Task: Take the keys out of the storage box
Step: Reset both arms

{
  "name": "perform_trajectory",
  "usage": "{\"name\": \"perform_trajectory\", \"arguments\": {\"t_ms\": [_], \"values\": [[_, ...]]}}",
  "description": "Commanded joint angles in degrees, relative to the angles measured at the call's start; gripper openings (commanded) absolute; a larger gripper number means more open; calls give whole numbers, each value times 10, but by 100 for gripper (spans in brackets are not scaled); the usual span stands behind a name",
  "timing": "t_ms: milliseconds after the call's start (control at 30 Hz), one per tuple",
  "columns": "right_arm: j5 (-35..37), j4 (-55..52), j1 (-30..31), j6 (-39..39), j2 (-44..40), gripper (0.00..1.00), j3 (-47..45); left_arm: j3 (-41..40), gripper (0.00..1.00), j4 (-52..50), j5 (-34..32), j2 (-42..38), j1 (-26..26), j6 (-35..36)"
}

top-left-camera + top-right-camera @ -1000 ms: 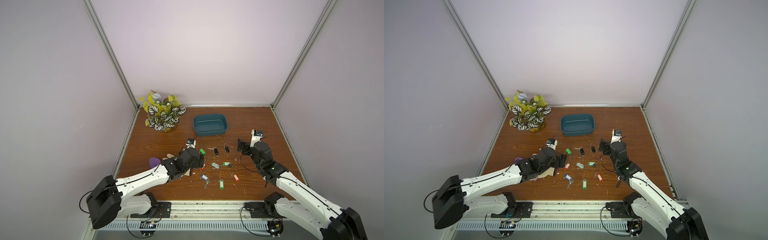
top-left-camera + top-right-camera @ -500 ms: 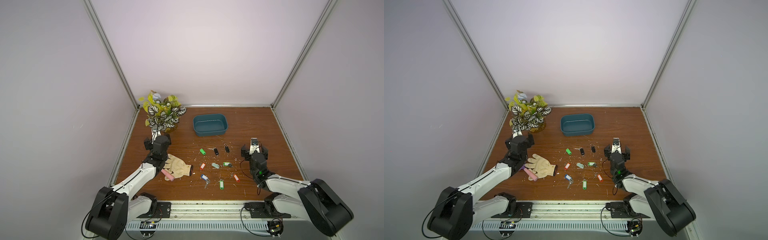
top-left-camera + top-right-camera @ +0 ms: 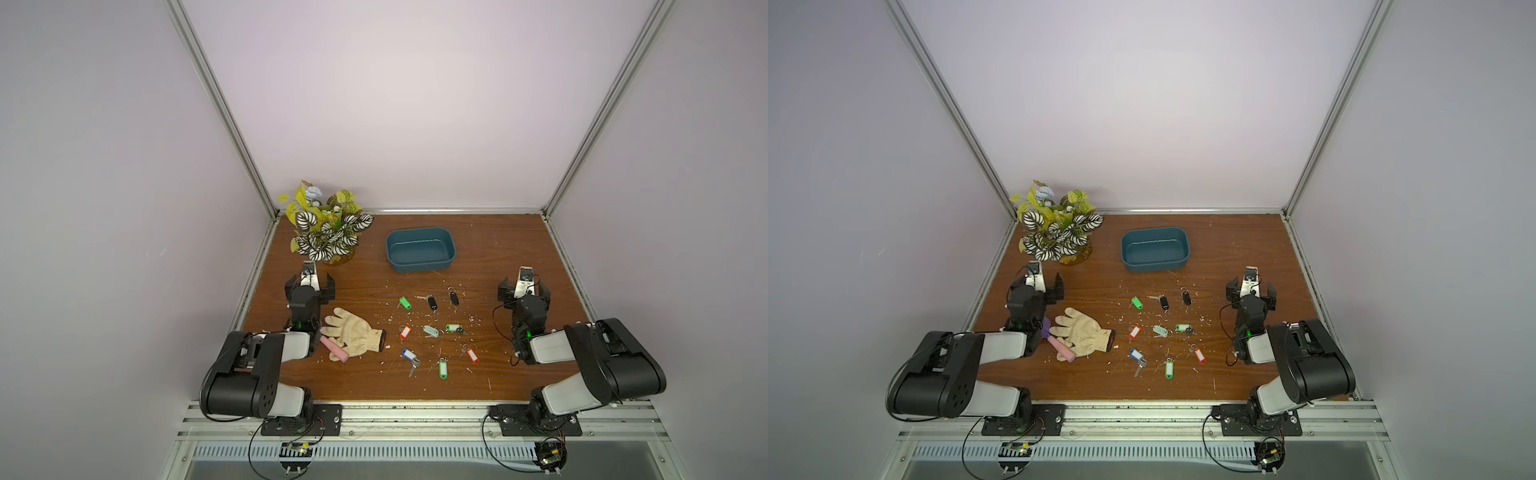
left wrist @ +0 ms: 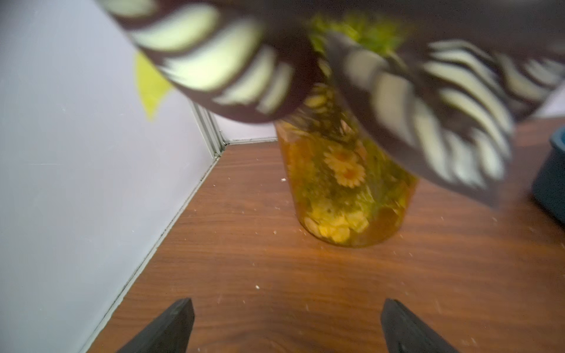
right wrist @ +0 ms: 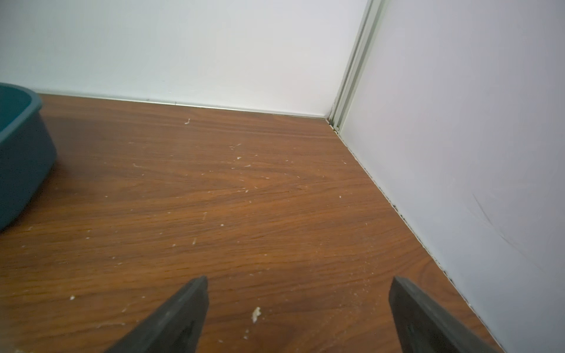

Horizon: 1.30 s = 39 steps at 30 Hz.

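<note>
The dark teal storage box (image 3: pixel 422 266) (image 3: pixel 1154 266) stands at the back middle of the wooden table, and nothing shows inside it. Several keys lie spread on the table in front of it. Among them are a green-tagged one (image 3: pixel 404 302) (image 3: pixel 1136 302), a black one (image 3: pixel 432 302), a red one (image 3: pixel 405 332) and a blue one (image 3: pixel 409 354). My left gripper (image 3: pixel 310 287) (image 3: pixel 1040 286) (image 4: pixel 287 321) is open and empty at the left side, facing the plant. My right gripper (image 3: pixel 524 291) (image 3: pixel 1252 293) (image 5: pixel 298 305) is open and empty at the right side. Each wrist view catches only an edge of the box (image 4: pixel 550 180) (image 5: pixel 21 152).
A leafy potted plant (image 3: pixel 326 232) in a yellow flowered pot (image 4: pixel 345 189) stands at the back left, close in front of the left gripper. A cream work glove (image 3: pixel 353 332) and a pink cylinder (image 3: pixel 334 351) lie left of the keys. White flecks dot the table.
Both arms have drawn back from the keys to folded poses at the table's sides. The glove, once under the left arm, now lies uncovered. Keys and box have not moved.
</note>
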Motion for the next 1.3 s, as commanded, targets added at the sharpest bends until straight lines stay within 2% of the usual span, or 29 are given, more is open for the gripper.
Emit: {"name": "perform_trajectory", "arguments": {"t_ms": [0,67,133,233,1267], "values": [[-124,135,-16,26,28,99,-22,-24,100,96,191,36,40,-20],[-138,84,-15,21,8,100,-15,-41,100,113,215,42,34,0],[-156,44,-15,13,3,99,2,-59,100,185,210,65,34,-9],[-134,55,-16,26,21,99,12,-50,100,164,185,64,35,-18],[-135,41,-26,36,18,100,17,-48,100,161,171,64,29,-15]]}}
